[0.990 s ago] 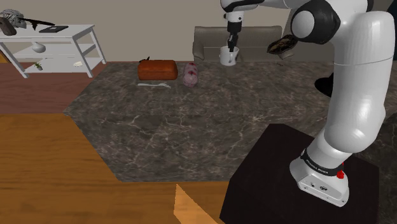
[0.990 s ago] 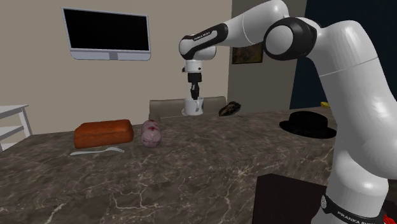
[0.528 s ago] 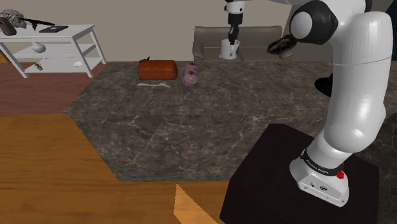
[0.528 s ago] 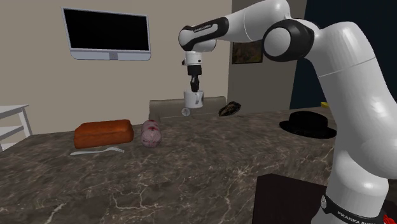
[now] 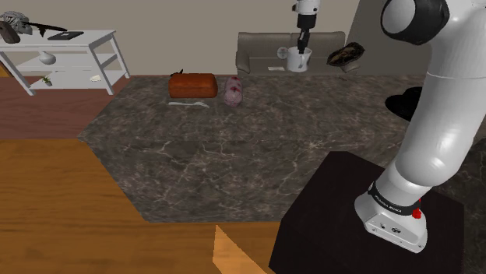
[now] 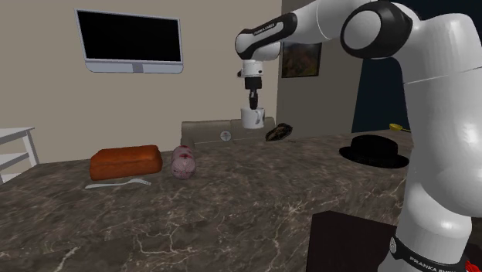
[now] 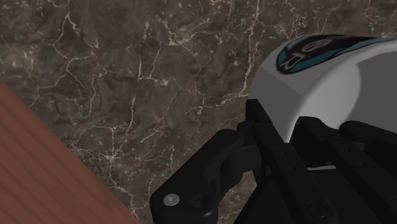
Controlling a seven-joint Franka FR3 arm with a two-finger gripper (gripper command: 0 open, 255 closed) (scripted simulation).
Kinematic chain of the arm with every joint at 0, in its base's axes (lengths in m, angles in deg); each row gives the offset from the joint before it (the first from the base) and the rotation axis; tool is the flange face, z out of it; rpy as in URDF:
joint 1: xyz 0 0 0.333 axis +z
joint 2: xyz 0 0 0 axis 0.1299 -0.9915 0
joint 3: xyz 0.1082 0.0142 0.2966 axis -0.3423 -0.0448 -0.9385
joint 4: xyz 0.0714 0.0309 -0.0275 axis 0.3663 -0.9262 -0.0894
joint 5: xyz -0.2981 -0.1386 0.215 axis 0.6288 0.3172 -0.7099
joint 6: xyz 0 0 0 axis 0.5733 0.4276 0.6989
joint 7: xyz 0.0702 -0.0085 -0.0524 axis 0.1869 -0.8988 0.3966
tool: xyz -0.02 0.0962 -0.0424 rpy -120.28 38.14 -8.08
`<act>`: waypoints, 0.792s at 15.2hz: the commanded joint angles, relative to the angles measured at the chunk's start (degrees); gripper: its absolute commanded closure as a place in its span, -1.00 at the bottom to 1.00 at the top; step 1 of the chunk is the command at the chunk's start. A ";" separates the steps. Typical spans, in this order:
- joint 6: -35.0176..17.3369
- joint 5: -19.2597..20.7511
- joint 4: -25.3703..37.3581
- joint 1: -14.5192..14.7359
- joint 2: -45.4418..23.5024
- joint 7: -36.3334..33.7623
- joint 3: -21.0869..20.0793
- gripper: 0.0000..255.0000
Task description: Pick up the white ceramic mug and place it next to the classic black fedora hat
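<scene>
Hand [image 6: 252, 105] tight on rim of white mug [image 6: 252, 120] — aloft, teal emblem [image 7: 306, 51] illegible.

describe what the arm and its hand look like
The arm is a chain of thick, rounded white links with dark joints. Black bands with white lettering ring its wrist and its base, and a small red part sits on the white base. The hand is white with two black fingers.

mug [image 6: 252, 117]: hangs from tool [image 6: 252, 107], above bench [image 6: 255, 201] (far edge)
hat [image 6: 375, 150]: on bench, second exterior view's right, well apart from mug
loaf [image 6: 126, 161]: on bench, second exterior view's left, well apart from hat
sofa [image 6: 205, 130]: behind bench
</scene>
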 commanded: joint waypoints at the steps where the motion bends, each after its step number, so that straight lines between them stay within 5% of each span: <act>1: -1.69 1.04 -4.80 -0.68 3.25 1.88 0.89 1.00; 12: -5.17 6.12 -18.98 -5.79 14.92 11.83 6.14 1.00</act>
